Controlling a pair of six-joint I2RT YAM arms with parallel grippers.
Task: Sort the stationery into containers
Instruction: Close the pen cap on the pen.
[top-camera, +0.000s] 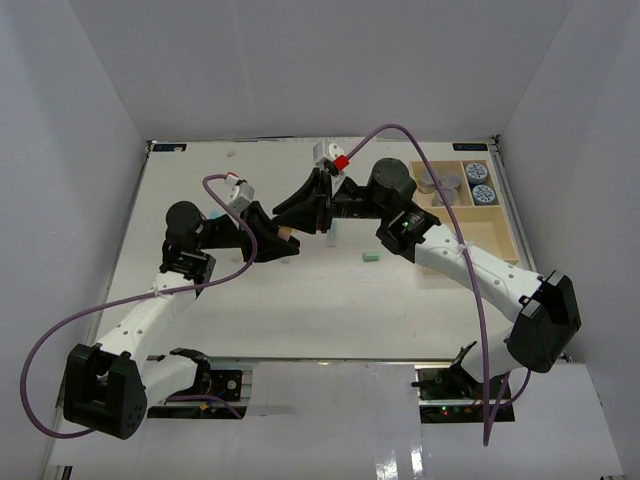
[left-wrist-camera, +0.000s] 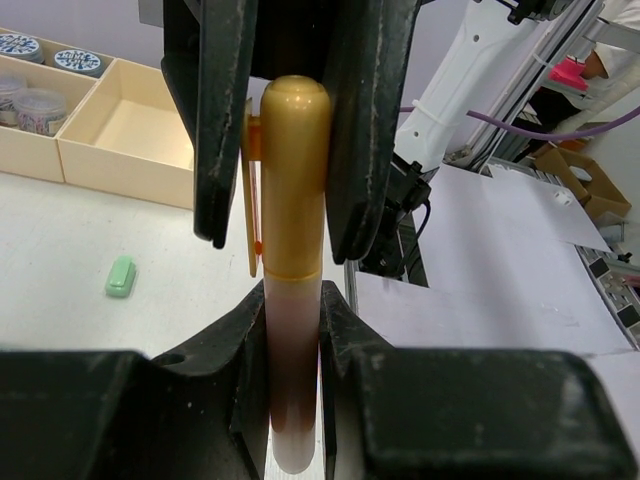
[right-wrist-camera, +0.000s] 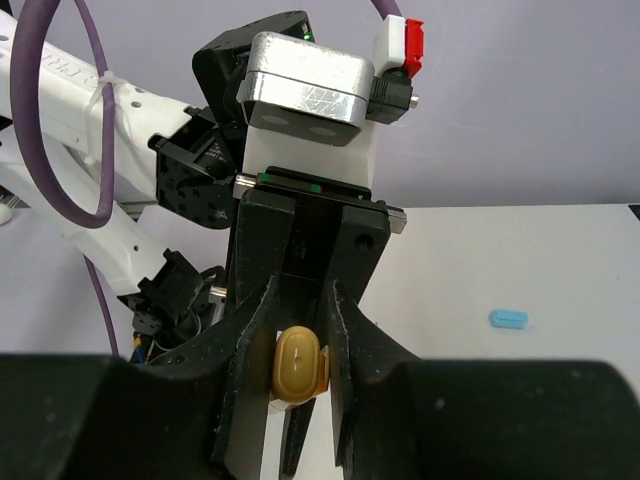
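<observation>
- I see the orange marker (left-wrist-camera: 290, 270) held off the table between both arms, its long axis running from one gripper straight to the other.
- My left gripper (left-wrist-camera: 292, 300) is clenched on its pale barrel.
- My right gripper (right-wrist-camera: 300, 330) is clenched on its gold cap end.
- The wooden tray (top-camera: 505, 235) sits well apart, at right.

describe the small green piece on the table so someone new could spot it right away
Start at the wooden tray along the table's right edge. Move left from its large lower section onto the bare white tabletop, just past the right arm. The small green block lies there flat and alone, the only mint-green thing, outside every compartment and held by no fingers.
</observation>
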